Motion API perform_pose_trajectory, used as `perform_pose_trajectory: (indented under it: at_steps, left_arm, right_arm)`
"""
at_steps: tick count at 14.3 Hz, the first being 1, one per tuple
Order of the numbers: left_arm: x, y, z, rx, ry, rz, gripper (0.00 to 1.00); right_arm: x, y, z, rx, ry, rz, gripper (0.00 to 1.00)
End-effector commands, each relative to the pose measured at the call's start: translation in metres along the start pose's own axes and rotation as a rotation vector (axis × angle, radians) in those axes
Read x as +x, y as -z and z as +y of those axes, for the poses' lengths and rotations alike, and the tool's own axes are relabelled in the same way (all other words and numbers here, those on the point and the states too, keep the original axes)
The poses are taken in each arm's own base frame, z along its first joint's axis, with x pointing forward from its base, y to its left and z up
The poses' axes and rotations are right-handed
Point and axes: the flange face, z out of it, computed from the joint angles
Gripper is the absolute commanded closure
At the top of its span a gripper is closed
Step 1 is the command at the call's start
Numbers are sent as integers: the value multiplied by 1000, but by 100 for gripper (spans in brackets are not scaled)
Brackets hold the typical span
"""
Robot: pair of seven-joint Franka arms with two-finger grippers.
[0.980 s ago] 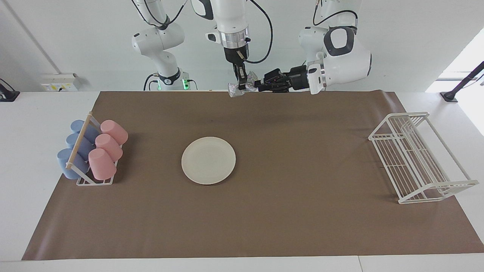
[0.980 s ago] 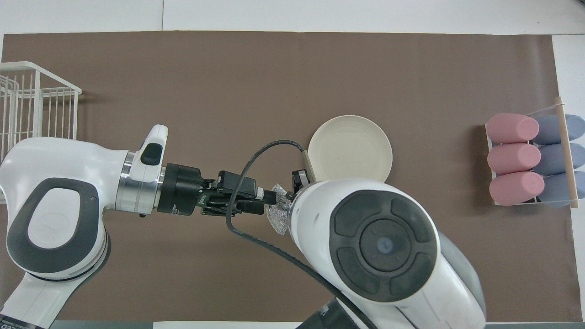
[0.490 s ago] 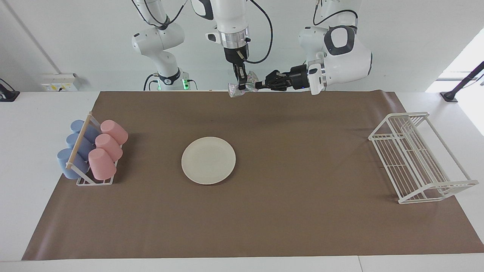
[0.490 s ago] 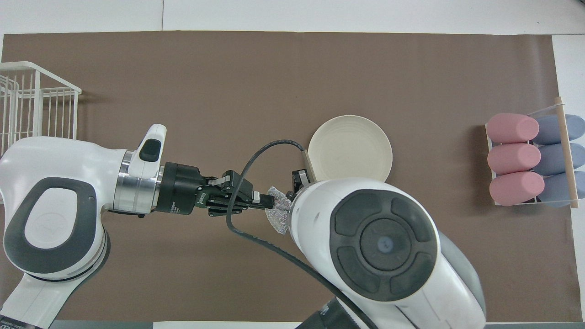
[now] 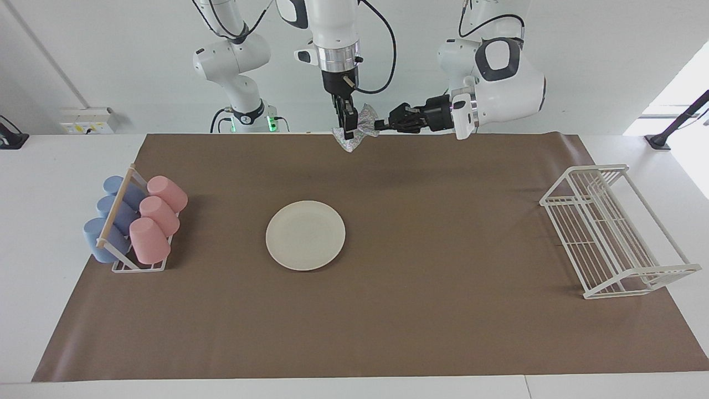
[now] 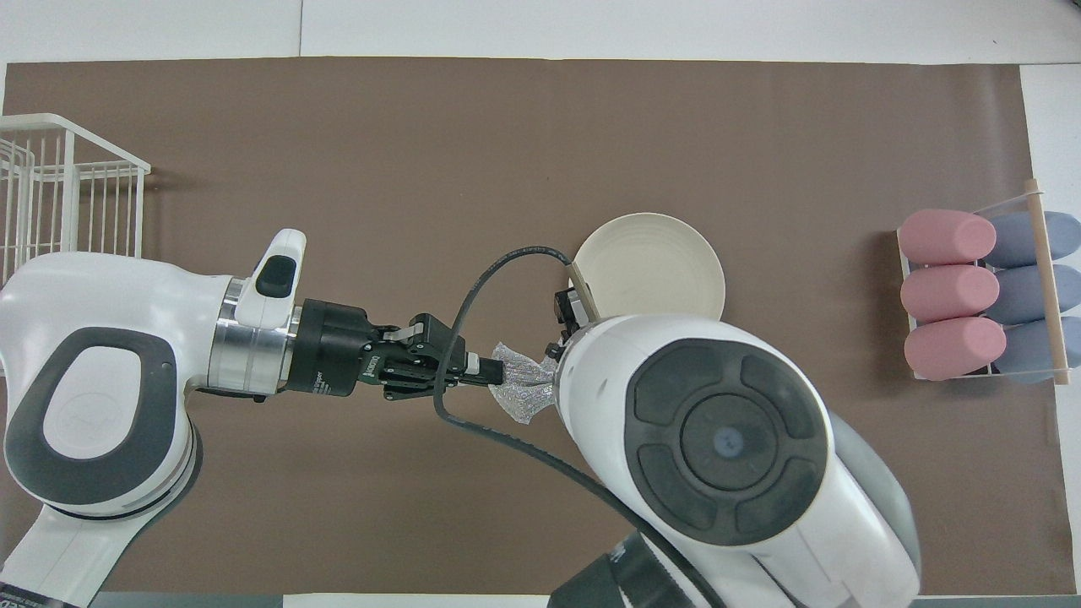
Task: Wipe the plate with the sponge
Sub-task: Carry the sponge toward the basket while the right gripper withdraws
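The cream-white plate [image 5: 305, 235] lies flat in the middle of the brown mat, and also shows in the overhead view [image 6: 654, 270]. The silvery speckled sponge [image 5: 361, 123] hangs in the air over the mat's edge nearest the robots, and also shows in the overhead view [image 6: 524, 393]. My right gripper [image 5: 347, 130] points straight down and is opening to let go of the sponge. In the overhead view it is hidden under its own wrist. My left gripper [image 5: 378, 125] reaches in level from the side, shut on the sponge's edge; it also shows in the overhead view [image 6: 494, 371].
A small rack of pink and blue cups [image 5: 135, 224] stands at the right arm's end of the mat [image 5: 443, 310]. A white wire rack [image 5: 612, 230] stands at the left arm's end. Both racks are well apart from the plate.
The right gripper has turned about its axis and shifted slightly. The sponge has swung round and spread toward the left gripper. The left arm stays at the sponge.
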Motion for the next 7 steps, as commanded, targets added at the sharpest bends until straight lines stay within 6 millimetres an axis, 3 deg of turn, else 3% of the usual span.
perform_pose_trajectory:
  at_steps: [1, 3, 4, 7]
  left_arm:
    - [-6, 7, 3, -17, 17, -11, 100]
    - [-4, 11, 2, -17, 31, -3, 100]
    - [-1, 13, 0, -5, 42, 10, 100]
    - [11, 35, -16, 117, 78, 74, 100]
  right_arm:
    - [39, 8, -2, -15, 219, 27, 0]
    - [73, 10, -9, -19, 404, 26, 0]
    - [101, 11, -12, -20, 480, 28, 0]
    - [155, 19, -13, -19, 667, 40, 0]
